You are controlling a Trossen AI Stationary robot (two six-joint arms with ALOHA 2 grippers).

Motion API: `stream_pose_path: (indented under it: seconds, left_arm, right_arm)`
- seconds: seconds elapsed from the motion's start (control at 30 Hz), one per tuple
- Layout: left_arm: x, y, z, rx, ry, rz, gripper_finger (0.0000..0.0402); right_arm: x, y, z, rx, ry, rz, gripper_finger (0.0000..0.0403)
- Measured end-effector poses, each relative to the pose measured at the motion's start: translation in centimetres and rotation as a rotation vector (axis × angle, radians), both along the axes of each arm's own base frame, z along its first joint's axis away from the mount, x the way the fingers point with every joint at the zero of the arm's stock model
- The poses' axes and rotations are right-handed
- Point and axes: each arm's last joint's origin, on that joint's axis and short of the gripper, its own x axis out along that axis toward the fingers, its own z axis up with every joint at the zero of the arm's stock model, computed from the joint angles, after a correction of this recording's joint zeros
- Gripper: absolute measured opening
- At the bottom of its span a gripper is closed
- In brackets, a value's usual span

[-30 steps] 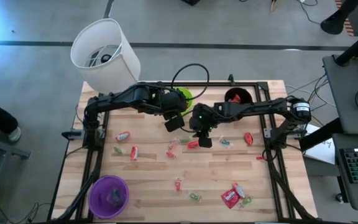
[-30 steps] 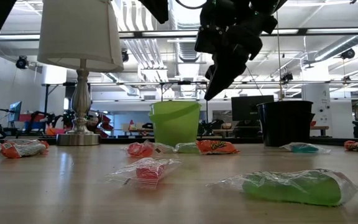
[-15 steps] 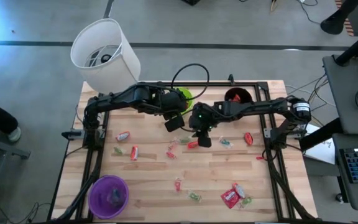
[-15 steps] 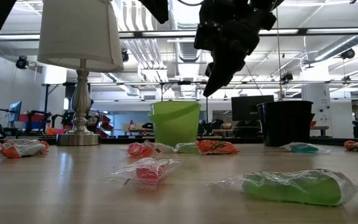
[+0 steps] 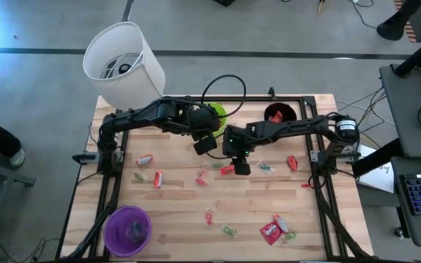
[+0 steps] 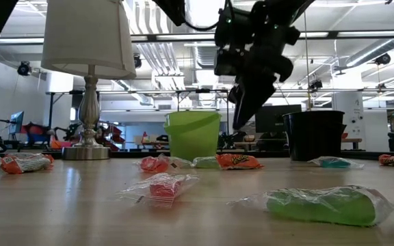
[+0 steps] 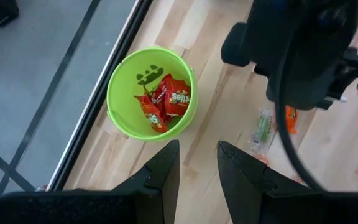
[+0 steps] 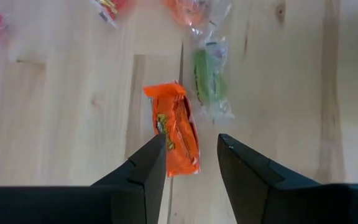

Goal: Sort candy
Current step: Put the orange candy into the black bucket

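The candy lies scattered on the wooden table [image 5: 181, 197]. An orange packet [image 8: 176, 127] lies flat, with a clear-wrapped green sweet [image 8: 210, 81] just beyond it. My right gripper [image 8: 191, 142] hangs open above the near end of that packet and touches nothing; it also shows mid-table from above [image 5: 240, 168]. My left gripper [image 7: 197, 149] stands open and empty above the table near the green cup [image 7: 152, 93], which holds several red packets. The black cup [image 5: 278, 113] stands at the far edge and the purple cup [image 5: 128, 230] at the near left.
A white-shaded lamp [image 5: 123, 62] stands at the far left corner. Red packets [image 5: 271, 232] and green sweets [image 5: 229, 231] lie toward the near edge, with more at left [image 5: 157, 179] and right [image 5: 292, 162]. A black frame [image 5: 326, 197] runs along the table's sides.
My right gripper has come down toward the orange packet on the table and tipped a little steeper. The candy has not moved.
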Motion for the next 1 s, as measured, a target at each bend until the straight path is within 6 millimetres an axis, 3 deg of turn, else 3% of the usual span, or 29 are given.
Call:
stream_pose_path:
  seconds: [0.5,0.77,1.0]
  left_arm:
    - [0.0,-0.3,-0.1,-0.031,0.021,-0.074,0.0091]
    - [0.0,-0.3,-0.1,-0.005,0.050,-0.136,0.0091]
    - [0.0,-0.3,0.0,0.004,0.059,-0.157,0.0091]
  right_arm:
    - [1.3,1.5,-3.2,0.003,0.047,0.053,0.0137]
    - [2.0,1.6,-6.1,-0.003,0.113,0.031,0.0137]
    - [2.0,1.5,-6.1,-0.006,0.125,-0.017,0.0116]
